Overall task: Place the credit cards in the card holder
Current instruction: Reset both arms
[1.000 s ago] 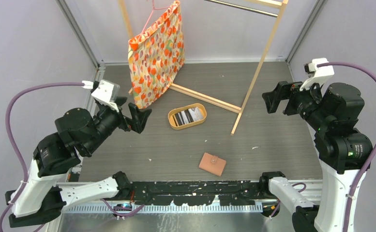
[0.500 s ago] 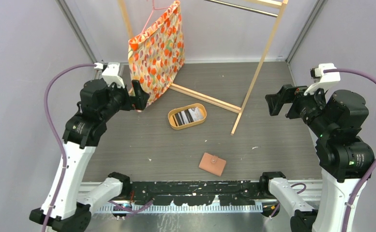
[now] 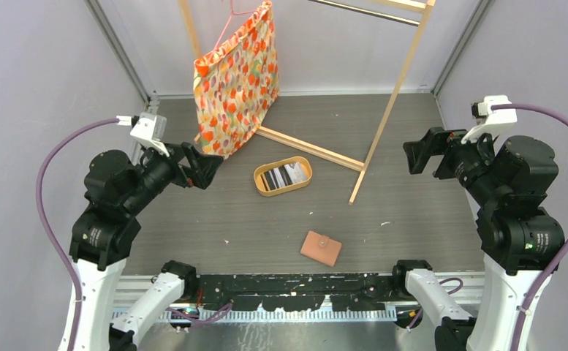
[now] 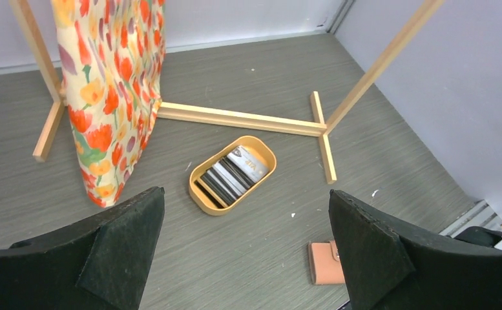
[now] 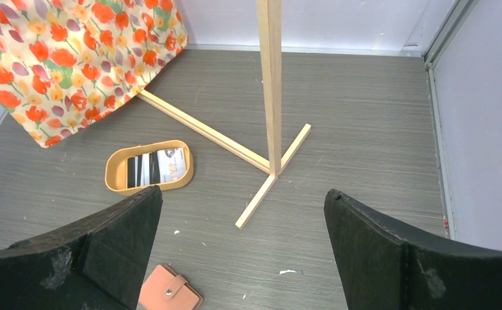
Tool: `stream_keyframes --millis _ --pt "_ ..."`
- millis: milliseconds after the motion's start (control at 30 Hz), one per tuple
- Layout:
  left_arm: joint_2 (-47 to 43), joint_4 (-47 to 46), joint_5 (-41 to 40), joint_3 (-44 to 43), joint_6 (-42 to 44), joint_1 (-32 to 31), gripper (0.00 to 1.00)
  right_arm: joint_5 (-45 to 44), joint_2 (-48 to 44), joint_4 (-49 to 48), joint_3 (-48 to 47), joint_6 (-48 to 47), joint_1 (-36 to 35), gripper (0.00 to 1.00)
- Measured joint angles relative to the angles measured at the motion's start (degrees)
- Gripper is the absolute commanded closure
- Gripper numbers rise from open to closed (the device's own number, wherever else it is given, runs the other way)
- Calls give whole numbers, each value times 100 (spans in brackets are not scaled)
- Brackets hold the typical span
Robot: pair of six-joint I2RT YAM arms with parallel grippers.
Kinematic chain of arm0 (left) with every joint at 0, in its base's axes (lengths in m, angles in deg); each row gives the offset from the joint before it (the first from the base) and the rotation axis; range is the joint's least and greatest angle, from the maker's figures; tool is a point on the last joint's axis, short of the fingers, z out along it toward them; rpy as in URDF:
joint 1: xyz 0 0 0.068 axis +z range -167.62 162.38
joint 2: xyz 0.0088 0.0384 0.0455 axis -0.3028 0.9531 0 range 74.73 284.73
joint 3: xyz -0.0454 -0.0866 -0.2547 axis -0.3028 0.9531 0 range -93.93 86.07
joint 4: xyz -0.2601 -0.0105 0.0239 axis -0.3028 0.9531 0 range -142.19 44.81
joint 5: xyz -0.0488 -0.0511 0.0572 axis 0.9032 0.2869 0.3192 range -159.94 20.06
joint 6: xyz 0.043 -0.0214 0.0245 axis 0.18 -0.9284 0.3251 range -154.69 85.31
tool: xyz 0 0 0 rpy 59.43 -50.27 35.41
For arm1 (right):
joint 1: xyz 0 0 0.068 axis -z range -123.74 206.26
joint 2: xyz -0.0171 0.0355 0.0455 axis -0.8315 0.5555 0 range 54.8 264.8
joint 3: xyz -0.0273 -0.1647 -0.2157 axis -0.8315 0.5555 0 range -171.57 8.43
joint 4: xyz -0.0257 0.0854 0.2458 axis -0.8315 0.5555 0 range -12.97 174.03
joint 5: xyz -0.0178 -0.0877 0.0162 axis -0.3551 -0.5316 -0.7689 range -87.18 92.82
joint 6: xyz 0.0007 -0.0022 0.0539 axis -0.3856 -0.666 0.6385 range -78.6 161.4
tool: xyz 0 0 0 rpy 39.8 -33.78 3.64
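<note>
The credit cards (image 3: 282,176), black, grey and white, lie packed in an oval wooden tray (image 3: 260,183) at mid table. They also show in the left wrist view (image 4: 232,173) and the right wrist view (image 5: 156,166). The card holder (image 3: 321,248), a salmon-tan wallet, lies snapped shut near the front edge; it shows in the left wrist view (image 4: 325,263) and the right wrist view (image 5: 169,296). My left gripper (image 3: 205,165) is open and empty, raised left of the tray. My right gripper (image 3: 425,154) is open and empty, raised at the far right.
A wooden clothes rack (image 3: 381,124) stands across the back, with its foot bar (image 3: 306,148) just behind the tray. A flowered orange bag (image 3: 237,84) hangs from it, close to my left gripper. Grey walls close in both sides.
My left arm swung toward the flowered bag, then came back a little, ending slightly lower. My right arm shifted slightly right. The cards and wallet have not moved.
</note>
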Motion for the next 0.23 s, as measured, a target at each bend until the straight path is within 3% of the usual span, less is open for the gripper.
stream_keyframes --millis 233 --pt "46 -11 433 -83 -136 4 0 94 4 -17 35 -101 37 0"
